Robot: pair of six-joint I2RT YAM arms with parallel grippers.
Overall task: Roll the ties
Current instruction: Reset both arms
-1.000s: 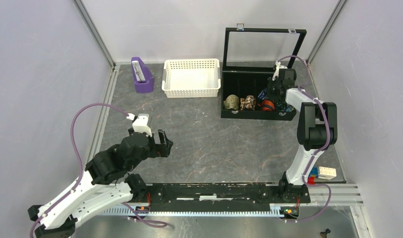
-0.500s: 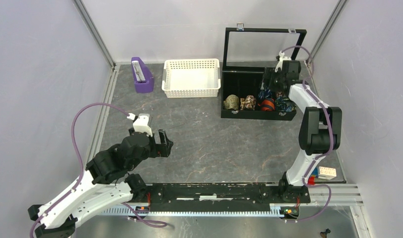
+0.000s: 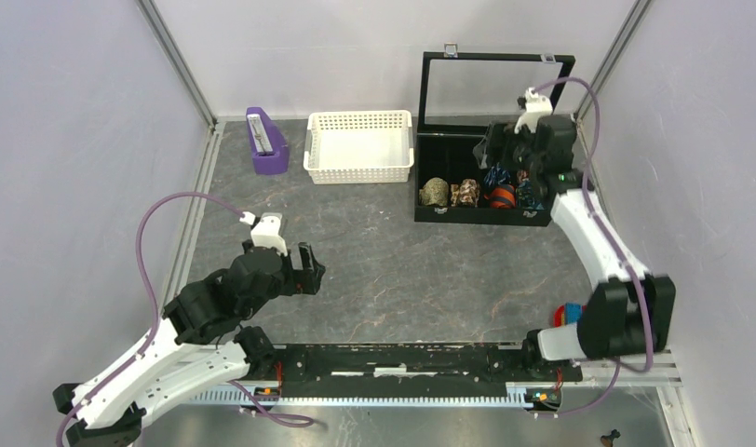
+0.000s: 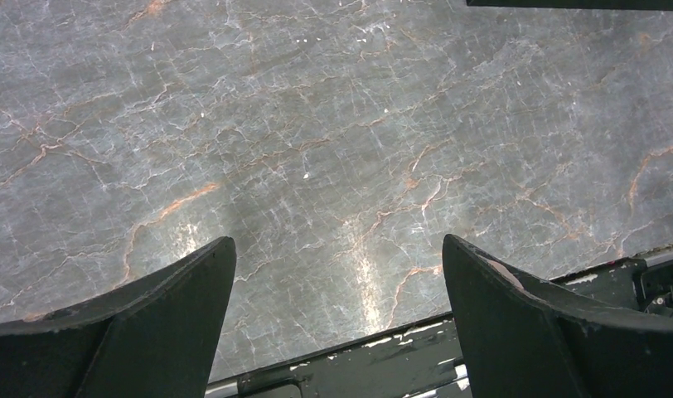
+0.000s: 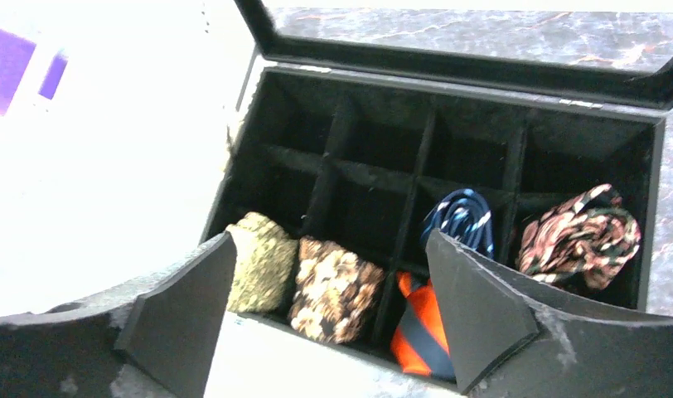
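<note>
Left wrist view shows the left tool (image 4: pixel 337 249) spread wide over the table (image 4: pixel 317 124), far from the box. Farther back, the right tool (image 5: pixel 331 249) is spread and empty above the box (image 5: pixel 449 66). The rolled navy tie (image 5: pixel 462 217) sits inside, just ahead and slightly right.

We see a grey marbled table (image 3: pixel 402 270) with three things standing along its far edge: a purple holder (image 3: pixel 266 142) at the left, a white slotted basket (image 3: pixel 359 172) near it, and a black compartment box (image 3: pixel 477 216) (lid standing open) just right of the basket.
</note>
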